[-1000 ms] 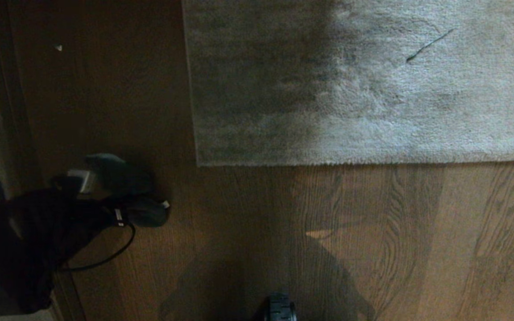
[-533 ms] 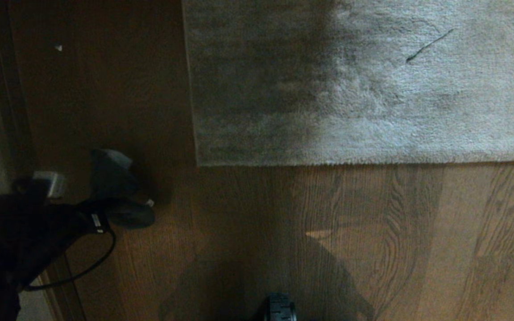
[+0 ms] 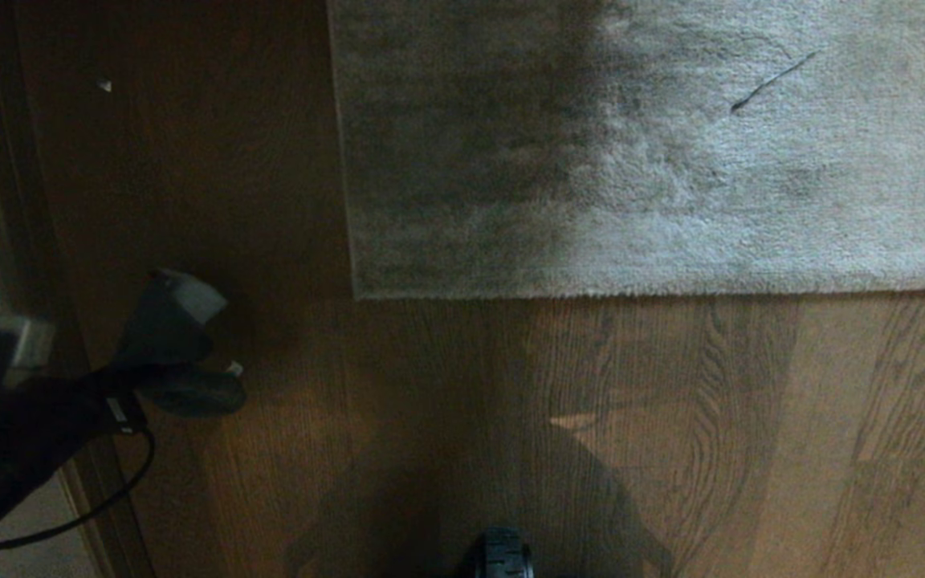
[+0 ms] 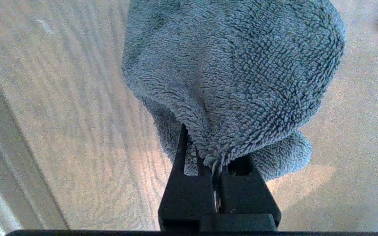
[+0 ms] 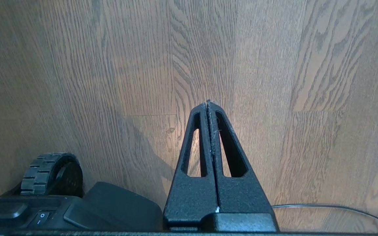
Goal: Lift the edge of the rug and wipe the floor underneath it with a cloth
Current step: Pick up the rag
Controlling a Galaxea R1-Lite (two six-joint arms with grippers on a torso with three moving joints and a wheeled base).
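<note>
1. The left gripper [image 4: 213, 154] is clamped tight on the cloth [image 4: 238, 75]. In the left wrist view, the black fingers [image 4: 189, 193] pinch a bunched edge of that plush grey fabric, and the rest balloons out past the tips.
2. From the head cam, the left arm sits low at the left edge of the picture, reaching in from the side with the cloth [image 3: 173, 321] hanging out in front of it. A black cable [image 3: 69, 518] loops down off the arm.
3. The cloth is over bare floor [image 3: 511, 433], well apart from the rug. I can't tell whether it's actually touching the boards.
4. The rug edge [image 3: 631, 293] lies flat on the floor. Its square corner [image 3: 356, 295] is down too, and nothing is lifted.
5. The right gripper [image 5: 208, 105] is squeezed fully together with nothing in it, pointing at plain wooden boards [image 5: 274, 82]. It's not visible in the head view.
6. Next to it in the right wrist view, you can see a base wheel [image 5: 49, 172] and a thin wire [image 5: 323, 206] on the floor.
7. There's a pale skirting strip [image 4: 8, 157] running along beside the floor near the cloth.
</note>
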